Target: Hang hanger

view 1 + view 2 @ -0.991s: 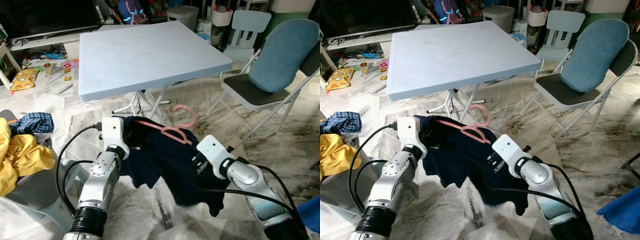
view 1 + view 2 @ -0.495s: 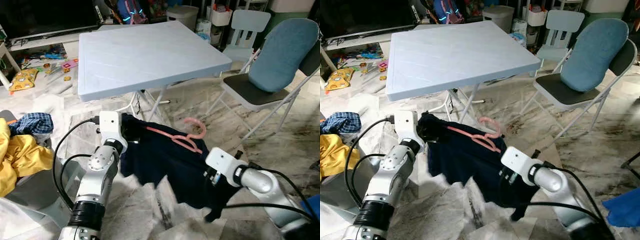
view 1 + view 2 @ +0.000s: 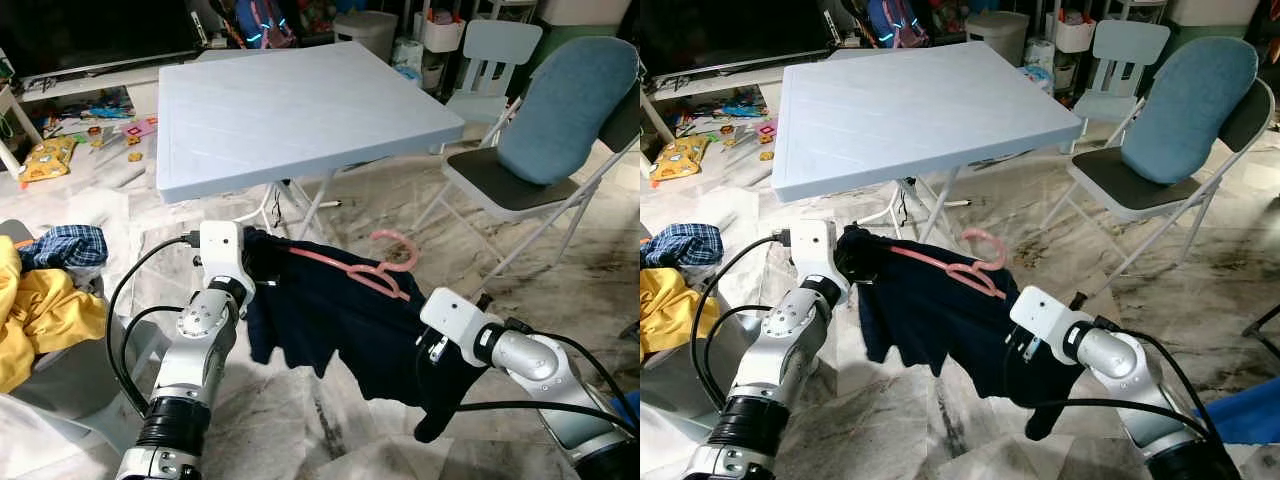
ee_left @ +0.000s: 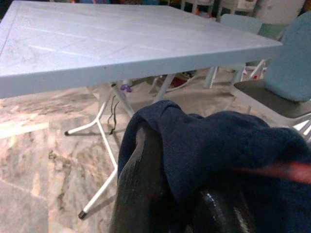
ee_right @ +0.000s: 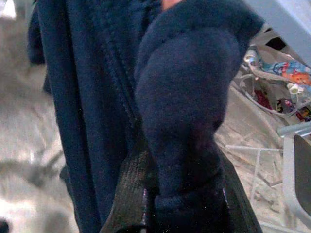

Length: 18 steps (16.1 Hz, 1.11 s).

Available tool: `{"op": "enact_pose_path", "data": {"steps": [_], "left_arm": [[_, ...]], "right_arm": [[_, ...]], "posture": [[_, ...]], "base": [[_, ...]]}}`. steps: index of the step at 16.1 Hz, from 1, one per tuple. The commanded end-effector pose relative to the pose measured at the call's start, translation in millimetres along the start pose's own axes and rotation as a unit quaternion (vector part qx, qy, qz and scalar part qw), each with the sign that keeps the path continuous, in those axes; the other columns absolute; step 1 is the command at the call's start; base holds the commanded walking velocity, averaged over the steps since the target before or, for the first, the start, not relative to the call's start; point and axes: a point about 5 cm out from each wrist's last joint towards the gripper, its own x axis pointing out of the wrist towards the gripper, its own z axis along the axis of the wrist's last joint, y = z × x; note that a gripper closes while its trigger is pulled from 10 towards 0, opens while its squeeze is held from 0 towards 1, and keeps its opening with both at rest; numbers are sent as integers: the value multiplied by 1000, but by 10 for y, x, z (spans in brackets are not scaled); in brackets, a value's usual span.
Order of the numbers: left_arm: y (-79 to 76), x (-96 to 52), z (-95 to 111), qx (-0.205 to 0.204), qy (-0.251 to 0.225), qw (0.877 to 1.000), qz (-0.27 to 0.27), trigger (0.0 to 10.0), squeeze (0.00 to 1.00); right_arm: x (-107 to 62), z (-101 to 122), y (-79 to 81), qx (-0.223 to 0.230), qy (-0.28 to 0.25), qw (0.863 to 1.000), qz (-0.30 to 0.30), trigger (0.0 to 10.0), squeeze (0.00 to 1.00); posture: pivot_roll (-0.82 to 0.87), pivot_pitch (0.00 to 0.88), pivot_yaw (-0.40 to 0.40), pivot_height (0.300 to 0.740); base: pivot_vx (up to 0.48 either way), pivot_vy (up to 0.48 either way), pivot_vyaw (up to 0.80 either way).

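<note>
A pink hanger (image 3: 352, 273) carries a dark navy garment (image 3: 330, 320), and its hook (image 3: 396, 243) points up and to the right. The garment hangs stretched between my two grippers above the marble floor. My left gripper (image 3: 262, 264) is shut on the garment's left shoulder, where the hanger's end lies; in the left wrist view the cloth (image 4: 218, 145) covers the fingers (image 4: 141, 194). My right gripper (image 3: 428, 346) is shut on the garment's right side. In the right wrist view, navy cloth (image 5: 184, 97) bunches over its fingers (image 5: 130, 196). A sleeve (image 3: 440, 400) dangles below.
A light blue folding table (image 3: 290, 100) stands just ahead, its legs (image 3: 300, 205) behind the garment. A folding chair with a blue cushion (image 3: 545, 150) is at the right. At the left sits a grey basket (image 3: 70, 385) with yellow cloth (image 3: 40, 310) and plaid cloth (image 3: 65, 245). Toys litter the far floor.
My right gripper has swung out to the right, drawing the garment wider. The hanger's hook shifted right with it. My left gripper rose slightly and kept its hold.
</note>
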Motion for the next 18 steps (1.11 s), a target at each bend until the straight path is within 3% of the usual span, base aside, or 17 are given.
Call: {"op": "enact_pose_path", "data": {"steps": [1,3,4,7,12,15,18], "left_arm": [[414,-66,36,4,-10,996,87,0,0],[641,-81,89,5,-12,992,122,0,0],[682,-86,97,5,-10,992,128,0,0],[848,-106,21,-19,13,987,160,0,0],[863,-98,-33,-51,23,985,165,0,0],[794,-96,-111,-59,38,986,153,0,0],[436,-70,-206,-47,49,994,86,0,0]], "right_arm": [[-113,-80,-172,14,14,999,-33,10000,0],[-229,-95,-249,-6,-6,1000,-8,10000,0],[-265,-94,-281,-4,-15,1000,-5,10000,0],[-469,11,-481,28,-72,997,19,10000,0],[-623,72,-698,54,-103,993,27,10000,0],[-567,167,-749,87,-133,987,2,10000,0],[-371,294,-760,146,-158,974,-71,10000,0]], "posture": [[-212,0,26,740],[-211,0,24,740],[-211,0,25,740],[-220,0,32,740],[-222,0,33,740],[-216,0,33,740],[-209,0,32,740]], "base": [[0,0,0],[0,0,0],[0,0,0],[0,0,0],[0,0,0],[0,0,0],[0,0,0]]}}
